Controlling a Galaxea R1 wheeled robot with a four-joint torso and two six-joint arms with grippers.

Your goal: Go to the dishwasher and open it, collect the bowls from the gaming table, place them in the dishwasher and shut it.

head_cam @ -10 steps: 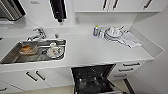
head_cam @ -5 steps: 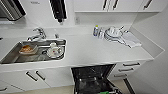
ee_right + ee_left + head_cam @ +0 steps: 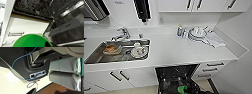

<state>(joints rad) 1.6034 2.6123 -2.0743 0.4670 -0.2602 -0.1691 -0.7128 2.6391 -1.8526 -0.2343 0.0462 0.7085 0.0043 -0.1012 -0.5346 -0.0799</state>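
The dishwasher point(image 3: 175, 75) stands open under the white counter, its dark inside and wire rack point(image 3: 33, 6) showing. Its door point(image 3: 70, 23) hangs down with the steel edge and detergent flap facing up. A green bowl point(image 3: 183, 89) sits low over the open door. The same green bowl point(image 3: 31, 40) looms large and close in the right wrist view, and my right gripper point(image 3: 187, 87) appears shut on it. The gaming table is out of view. The left wrist view shows my own dark body, a blue cable and a strip of brown floor point(image 3: 55, 87).
A steel sink point(image 3: 95, 58) at the left holds several dishes, with a tap point(image 3: 121, 33) behind it. Stacked white dishes point(image 3: 196, 33), a cloth point(image 3: 215, 40) and a small bottle point(image 3: 179, 30) sit at the counter's back right. White drawers point(image 3: 214, 68) flank the dishwasher.
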